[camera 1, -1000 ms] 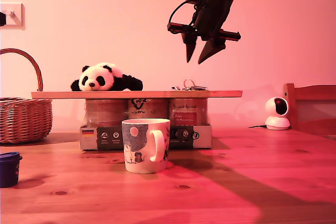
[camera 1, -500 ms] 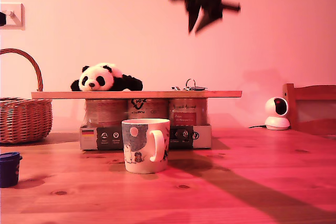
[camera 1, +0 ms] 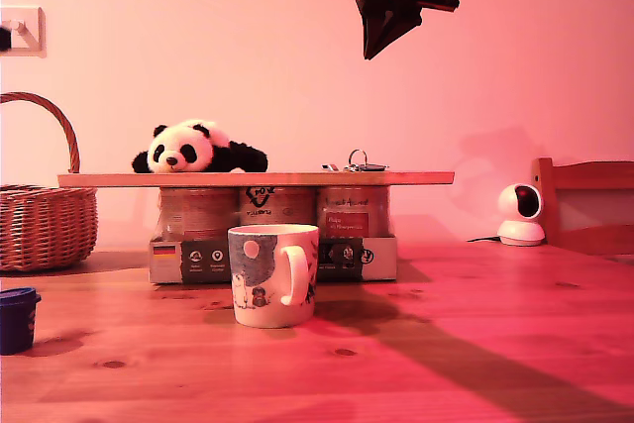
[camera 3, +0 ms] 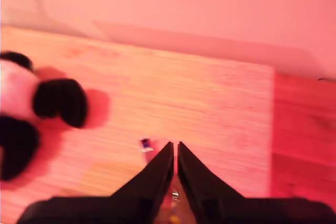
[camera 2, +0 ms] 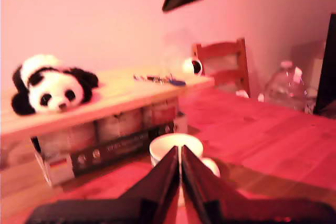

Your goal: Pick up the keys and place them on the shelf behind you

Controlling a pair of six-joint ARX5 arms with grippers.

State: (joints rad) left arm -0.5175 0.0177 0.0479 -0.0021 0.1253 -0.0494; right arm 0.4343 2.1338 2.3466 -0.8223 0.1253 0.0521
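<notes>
**A:** What has changed in the last second?

**B:** The big change is height. My second claw [camera 1: 370,47] has climbed from just above the shelf [camera 1: 149,179] almost to the top of the exterior view. The smaller change is its jaws, which were spread a second ago and are now pressed together on nothing.

**A:** And the keys?

**B:** The keys [camera 1: 362,162] haven't budged. They lie flat on the shelf, towards its end at the exterior view's right, well below that claw. I'd judge the placing done and this the retreat.

**A:** What about your other arm?

**B:** My first claw [camera 2: 178,153] points at the mug [camera 2: 176,150], its jaws closed and empty.

**A:** Count for me.

**B:** One table [camera 1: 475,344], one shelf, one basket [camera 1: 40,220], one toy panda [camera 1: 193,148], one mug, one blue pot [camera 1: 15,319] and one bunch of keys.
</notes>
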